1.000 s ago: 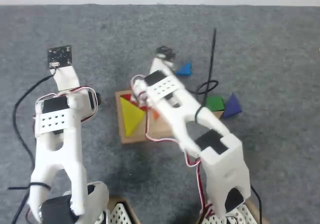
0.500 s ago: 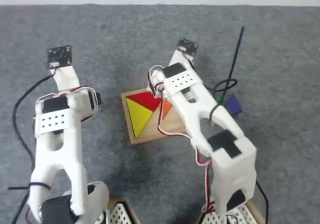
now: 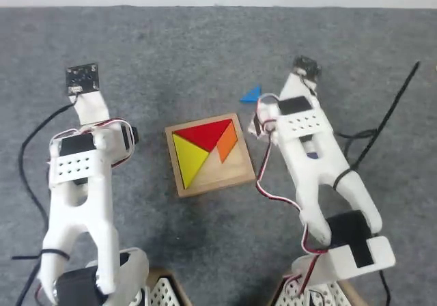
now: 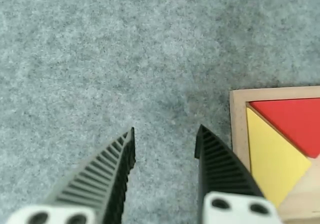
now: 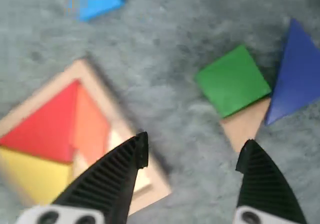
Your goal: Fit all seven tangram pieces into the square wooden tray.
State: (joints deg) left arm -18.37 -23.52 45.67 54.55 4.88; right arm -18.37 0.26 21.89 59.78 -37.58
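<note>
The square wooden tray (image 3: 235, 175) lies mid-table holding a red triangle (image 3: 205, 134), a yellow triangle (image 3: 188, 157) and an orange piece (image 3: 227, 144). A small light blue triangle (image 3: 251, 95) lies on the carpet beyond it. My right gripper (image 5: 195, 141) is open and empty, hovering over the carpet between the tray (image 5: 150, 181) and a green square (image 5: 232, 81), a dark blue triangle (image 5: 297, 79) and a plain wooden piece (image 5: 245, 125). My left gripper (image 4: 166, 133) is open over bare carpet beside the tray's corner (image 4: 239, 119).
Grey carpet covers the whole table. The right arm (image 3: 311, 142) hides the green and dark blue pieces from above. The left arm (image 3: 78, 176) stands left of the tray. Black cables trail beside both arms.
The right arm has swung from over the tray to its right, uncovering the red and orange pieces. The tray shifted slightly. The left arm has stayed still.
</note>
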